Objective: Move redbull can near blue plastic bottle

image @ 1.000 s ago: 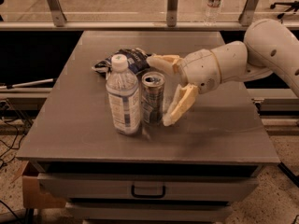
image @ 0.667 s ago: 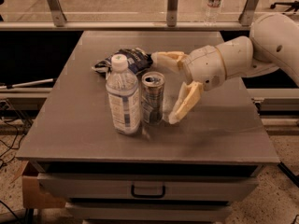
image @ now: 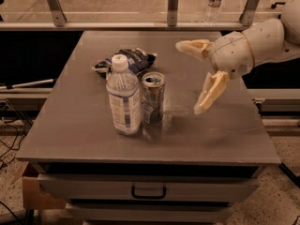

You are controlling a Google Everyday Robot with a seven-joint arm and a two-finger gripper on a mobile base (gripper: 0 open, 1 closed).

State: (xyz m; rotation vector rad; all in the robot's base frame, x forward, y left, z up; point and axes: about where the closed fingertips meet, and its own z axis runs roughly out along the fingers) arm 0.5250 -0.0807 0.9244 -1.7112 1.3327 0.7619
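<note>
The redbull can point(image: 153, 99) stands upright on the grey table point(image: 84, 139), its shiny top showing. Right beside it on the left stands the blue plastic bottle point(image: 123, 96), clear with a white cap and a white and blue label, taller than the can. The two nearly touch. My gripper point(image: 190, 76) hangs above the table to the right of the can, apart from it. Its cream fingers point(image: 211, 92) are spread wide and hold nothing.
A dark blue foil snack bag point(image: 126, 60) lies just behind the bottle and can. A small clear bottle with a red label point(image: 213, 0) stands on the far ledge behind a rail. A drawer with a handle point(image: 148, 191) sits under the tabletop.
My gripper has drawn back to the right and slightly up, away from the can. The can and bottle have stayed in place.
</note>
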